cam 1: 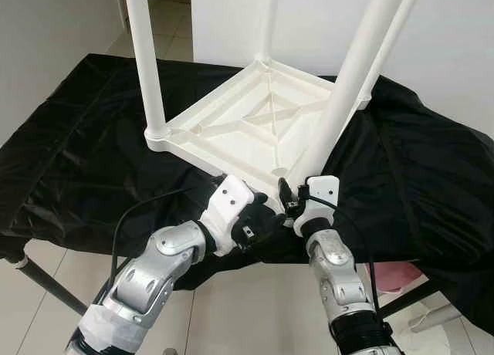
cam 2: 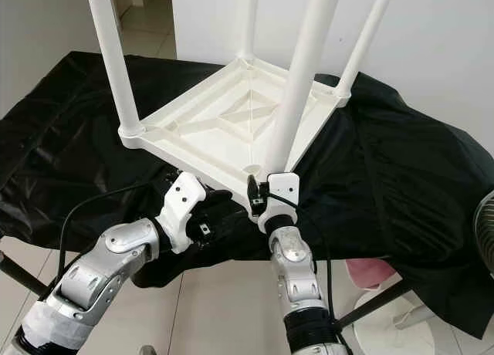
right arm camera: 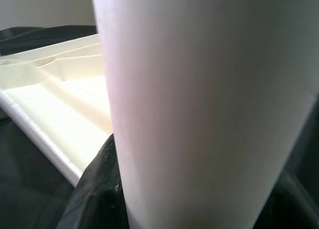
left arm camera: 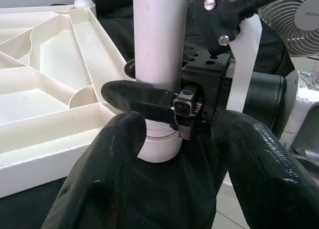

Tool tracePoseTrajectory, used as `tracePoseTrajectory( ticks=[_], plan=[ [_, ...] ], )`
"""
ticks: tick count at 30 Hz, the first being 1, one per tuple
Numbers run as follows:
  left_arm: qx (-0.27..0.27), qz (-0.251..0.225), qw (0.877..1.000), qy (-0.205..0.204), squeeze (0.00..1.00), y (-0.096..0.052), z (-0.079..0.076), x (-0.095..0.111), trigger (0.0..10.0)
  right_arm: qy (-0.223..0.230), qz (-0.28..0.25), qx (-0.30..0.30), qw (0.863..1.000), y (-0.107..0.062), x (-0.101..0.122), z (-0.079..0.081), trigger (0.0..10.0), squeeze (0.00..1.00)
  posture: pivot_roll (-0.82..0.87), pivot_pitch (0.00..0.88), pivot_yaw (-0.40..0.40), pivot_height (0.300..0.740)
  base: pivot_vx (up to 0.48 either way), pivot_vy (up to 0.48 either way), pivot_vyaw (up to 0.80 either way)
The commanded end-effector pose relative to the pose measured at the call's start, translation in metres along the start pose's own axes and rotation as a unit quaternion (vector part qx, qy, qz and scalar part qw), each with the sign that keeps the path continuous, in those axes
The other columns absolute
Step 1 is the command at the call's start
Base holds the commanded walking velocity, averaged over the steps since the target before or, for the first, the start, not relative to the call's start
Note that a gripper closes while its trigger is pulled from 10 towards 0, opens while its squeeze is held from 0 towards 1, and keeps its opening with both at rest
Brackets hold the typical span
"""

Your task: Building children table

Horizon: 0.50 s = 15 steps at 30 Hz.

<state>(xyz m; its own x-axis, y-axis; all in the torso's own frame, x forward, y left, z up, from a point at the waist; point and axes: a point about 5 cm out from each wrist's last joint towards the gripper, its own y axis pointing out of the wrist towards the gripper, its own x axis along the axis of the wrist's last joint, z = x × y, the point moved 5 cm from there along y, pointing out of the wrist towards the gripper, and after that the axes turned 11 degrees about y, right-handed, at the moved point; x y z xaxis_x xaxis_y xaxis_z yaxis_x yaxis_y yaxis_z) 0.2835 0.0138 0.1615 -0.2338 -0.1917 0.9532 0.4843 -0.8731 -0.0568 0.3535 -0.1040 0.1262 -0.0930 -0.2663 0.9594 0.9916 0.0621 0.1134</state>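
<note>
A white plastic children's table top lies upside down on a black cloth. Its legs point up at the left corner, the far corner and the right corner. The near leg stands at the near corner socket. My right gripper is shut on this leg just above its base, and the leg looms large in the right wrist view. My left gripper hovers open just in front of the same corner. Its two fingers straddle the leg's foot without touching it.
The black cloth drapes over a low stand with dark metal legs. A fan stands on the tiled floor at the right, and something pink sits under the cloth's edge. A white wall rises behind.
</note>
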Motion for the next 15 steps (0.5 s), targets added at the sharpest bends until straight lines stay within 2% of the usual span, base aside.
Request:
tracePoseTrajectory(
  ticks=[1,12,13,15],
  plan=[
    [-0.036,-0.006,0.999,0.001,0.0,0.0017,-0.0086,-0.0001,10.0,0.003,0.031,-0.035,0.999,-0.0051,-0.0155,-0.0069,10.0,0.0,0.02,0.021,-0.071,0.74,0.0,0.0,0.0],
    [-0.035,-0.006,0.999,0.003,0.0,0.001,-0.008,-0.0012,10.0,-0.015,0.026,-0.039,0.999,-0.008,-0.012,-0.0068,10.0,0.0,0.03,0.002,-0.081,0.74,0.0,0.0,0.0],
    [-0.035,-0.006,0.999,0.003,0.0,0.0012,-0.0086,-0.0015,10.0,-0.009,0.024,-0.032,0.999,-0.0088,-0.0115,-0.0048,10.0,1.0,0.03,0.0,-0.082,0.74,0.0,0.0,0.0],
    [-0.036,-0.006,0.999,0.002,0.0,0.0014,-0.0091,-0.0018,10.0,0.0,0.029,-0.01,1.0,-0.0096,-0.0117,0.0001,10.0,1.0,0.03,0.0,-0.082,0.74,0.0,0.0,0.0]
  ],
)
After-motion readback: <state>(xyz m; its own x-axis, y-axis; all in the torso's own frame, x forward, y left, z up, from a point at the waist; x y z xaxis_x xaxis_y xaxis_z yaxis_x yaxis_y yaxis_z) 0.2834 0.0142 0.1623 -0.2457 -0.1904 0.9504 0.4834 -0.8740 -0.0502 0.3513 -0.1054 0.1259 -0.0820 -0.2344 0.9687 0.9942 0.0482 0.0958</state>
